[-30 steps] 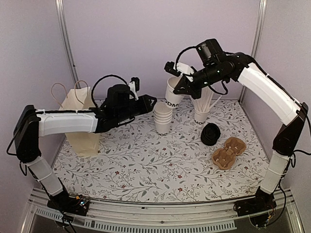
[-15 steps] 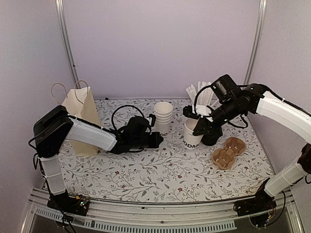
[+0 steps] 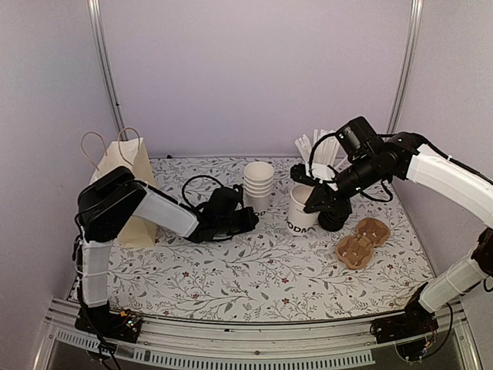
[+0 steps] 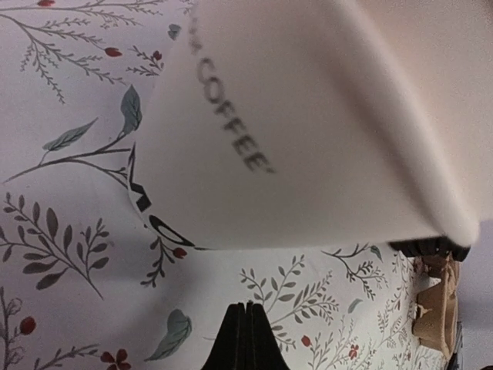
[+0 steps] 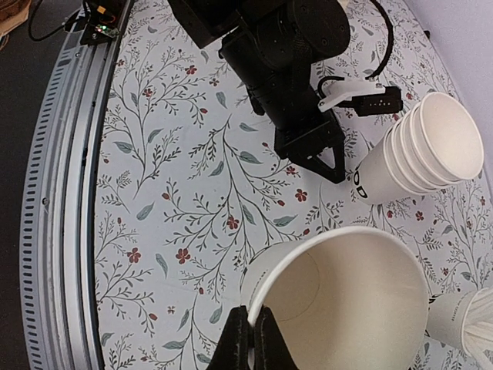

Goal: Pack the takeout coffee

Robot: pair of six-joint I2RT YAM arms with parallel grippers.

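**At table centre: right claw pinches an open cup by the rim; left claw closed on nothing**

1. Nearest the arm bases, the floral-patterned table (image 3: 254, 277) is bare cloth. To the right lies a brown cardboard cup carrier (image 3: 360, 240).
2. The left gripper (image 3: 251, 220) sits low over the cloth at mid-table. Its two fingers are pressed together with nothing between them, and the tips point toward the stack of cups (image 3: 259, 181) just beyond. The left wrist view is filled by a blurred white cup wall with dark lettering. Which cup this is cannot be told.
3. The right gripper (image 5: 251, 331) is clamped on the near rim of a white paper cup (image 3: 299, 220), one finger inside and one outside. This cup has no lid and its inside is empty. It is between the stack of cups and the black lids (image 3: 337, 223), just beside each. Whether its base touches the cloth cannot be told.
4. Behind the right wrist, white straws (image 3: 312, 146) stand upright.
5. At the back left, a cream paper bag (image 3: 123, 166) with loop handles stands upright, well apart from the cups.
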